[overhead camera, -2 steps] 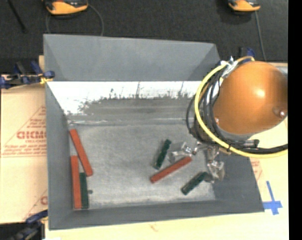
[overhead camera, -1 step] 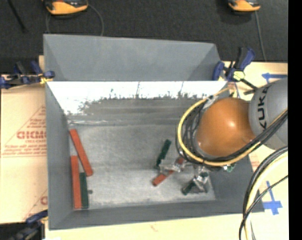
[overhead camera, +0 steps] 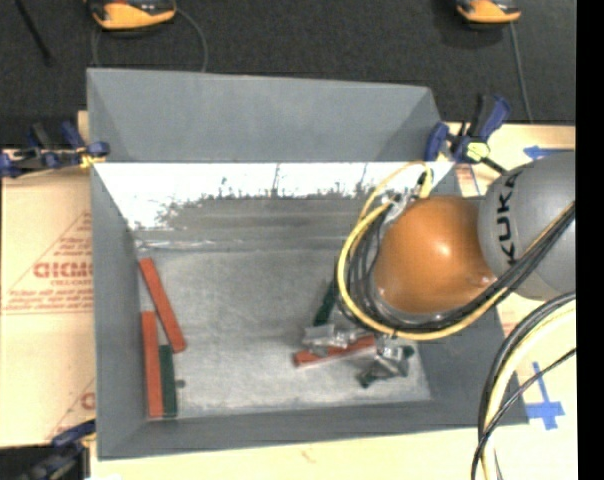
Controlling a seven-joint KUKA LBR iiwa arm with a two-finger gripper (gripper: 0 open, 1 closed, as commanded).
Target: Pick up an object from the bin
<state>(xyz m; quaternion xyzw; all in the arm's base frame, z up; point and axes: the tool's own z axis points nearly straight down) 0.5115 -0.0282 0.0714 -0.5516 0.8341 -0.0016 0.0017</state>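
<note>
My gripper [overhead camera: 386, 354] is low at the bin's front right, under the arm's orange cover. A short red stick [overhead camera: 322, 356] lies slanted on the floor right at the gripper, its right end running in beneath the grey metal parts. A dark green stick [overhead camera: 326, 305] pokes out from under the cover just behind it, and another dark green piece [overhead camera: 370, 376] shows in front of the gripper. Whether the red stick is gripped is hidden by the cover.
Along the bin's left wall lie a slanted red stick [overhead camera: 162, 304], an upright red stick [overhead camera: 152, 365] and a dark green stick [overhead camera: 168, 380] beside it. The arm and its cables cover the bin's right side.
</note>
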